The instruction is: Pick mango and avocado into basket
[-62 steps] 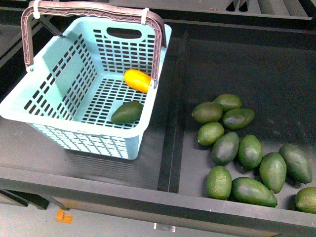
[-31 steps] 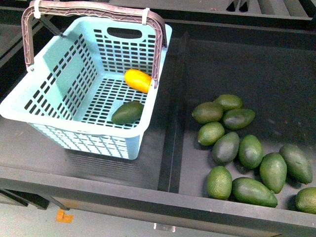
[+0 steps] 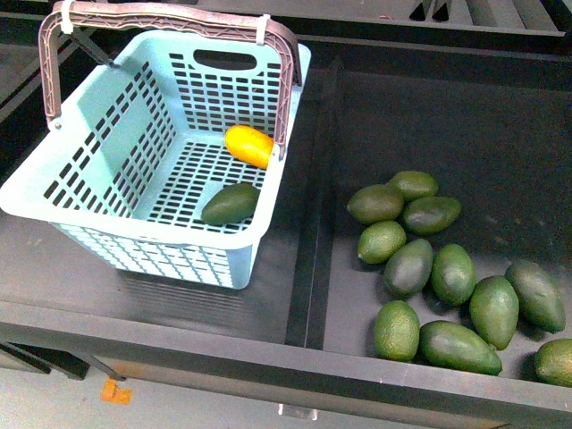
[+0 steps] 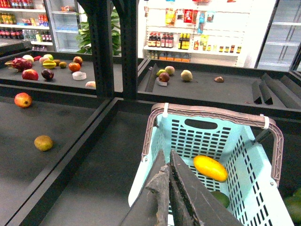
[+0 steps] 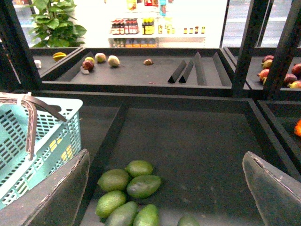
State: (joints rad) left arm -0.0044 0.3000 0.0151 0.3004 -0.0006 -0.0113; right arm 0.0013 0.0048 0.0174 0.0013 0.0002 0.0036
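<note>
The turquoise basket (image 3: 107,134) with a brown handle stands on the left shelf. Inside it lie the orange-yellow mango (image 3: 248,145) and a dark green avocado (image 3: 230,204), side by side on the slotted floor. Neither arm shows in the front view. In the left wrist view my left gripper (image 4: 168,162) is shut and empty, held above the basket's (image 4: 244,160) near rim, with the mango (image 4: 210,168) beyond it. In the right wrist view my right gripper (image 5: 167,174) is wide open and empty above the loose avocados (image 5: 143,185); the basket (image 5: 51,136) is off to one side.
Several loose avocados (image 3: 451,273) lie in the right bin. A black divider rail (image 3: 308,232) separates that bin from the basket's shelf. Farther shelves hold other fruit (image 4: 23,100) and upright black posts (image 4: 101,47).
</note>
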